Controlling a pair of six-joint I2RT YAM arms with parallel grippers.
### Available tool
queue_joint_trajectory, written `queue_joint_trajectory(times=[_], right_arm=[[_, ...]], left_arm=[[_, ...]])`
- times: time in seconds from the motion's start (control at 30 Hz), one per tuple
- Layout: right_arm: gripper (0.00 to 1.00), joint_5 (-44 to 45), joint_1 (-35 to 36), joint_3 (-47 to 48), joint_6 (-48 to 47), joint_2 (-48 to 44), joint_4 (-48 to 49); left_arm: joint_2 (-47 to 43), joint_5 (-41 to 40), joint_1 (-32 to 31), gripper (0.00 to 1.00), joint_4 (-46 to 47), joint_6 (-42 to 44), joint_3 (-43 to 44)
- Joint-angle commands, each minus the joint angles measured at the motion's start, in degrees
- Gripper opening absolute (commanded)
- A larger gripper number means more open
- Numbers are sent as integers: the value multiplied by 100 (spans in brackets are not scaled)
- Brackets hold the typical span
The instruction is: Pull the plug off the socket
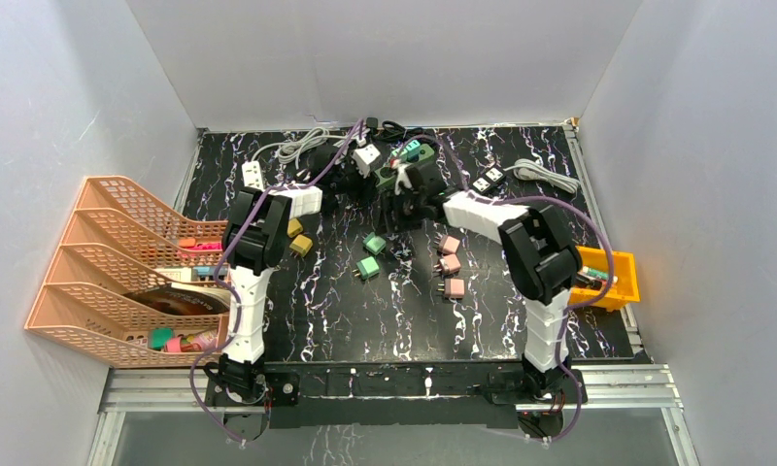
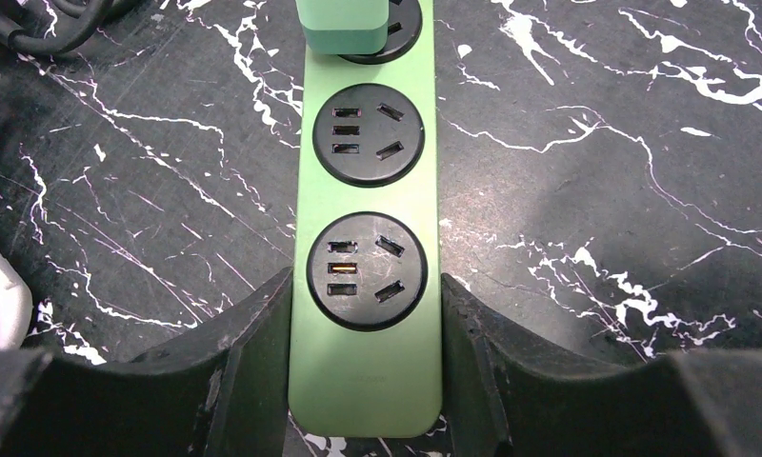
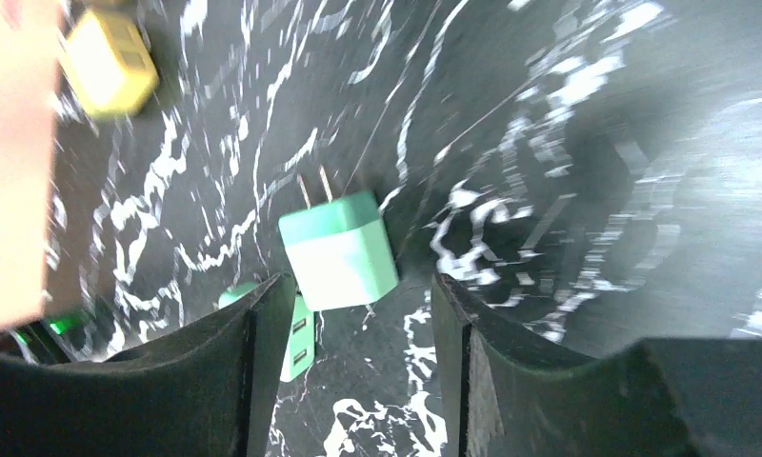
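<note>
In the left wrist view a green power strip (image 2: 366,381) lies on the black marble table, and my left gripper (image 2: 366,286) is shut on its near end, both fingers against its sides. Two of its round sockets (image 2: 368,133) are empty. A mint plug (image 2: 344,24) sits in the far socket. In the blurred right wrist view another mint plug (image 3: 339,249) is free, prongs showing, just beyond my right gripper (image 3: 361,286). That gripper is open and touches nothing.
A green plug (image 3: 296,333) lies under the right fingers, and a yellow one (image 3: 110,62) lies farther off. Pink plugs (image 1: 451,262) lie mid-table. An orange file rack (image 1: 113,262) stands at the left and a yellow bin (image 1: 613,277) at the right. White strips and cables (image 1: 297,146) lie at the back.
</note>
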Motion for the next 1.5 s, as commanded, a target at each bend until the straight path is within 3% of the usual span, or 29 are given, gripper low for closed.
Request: queue_joint_trajectory(times=[0.0,0.13,0.23,0.53,0.7,1.13,1.27,1.33,1.4,1.43,1.47], right_arm=[[63,442,-825,-243,710,-759,1082],[64,608,-1486,-306,1468,-860,1722],[64,1077,-1569,427,1617,-472,1168],[68,1048,-1585,1967,2418,648,609],[70,921,-1578,2788,2485,1211,-163],[68,699,-1572,3329,2540,1890,-470],[56,635,-1576,3519,2536,2068,-532],[38,632,-1571,3494,2535,2086,-501],[7,661,-1572,3417,2512,2054,-466],[0,698,-1571,3365,2501,2019,-463],[0,723,-1570,3328,2464,1979,-467]], left_arm=[[-389,-73,72,0,-350,-125,-322],[-571,-180,59,0,109,-357,-612],[-806,-414,-46,0,611,-444,-967],[-1094,-2430,-894,0,1771,428,-1710],[-1047,-3145,-1146,0,2325,718,-1836],[-879,-4078,-1438,0,3422,1516,-2108],[-830,-4104,-1462,0,3528,1557,-2104],[-767,-4104,-1468,0,3533,1585,-2065],[-693,-4120,-1464,0,3522,1654,-2025],[-668,-4120,-1463,0,3510,1672,-1998],[-633,-4116,-1464,0,3487,1684,-1965]])
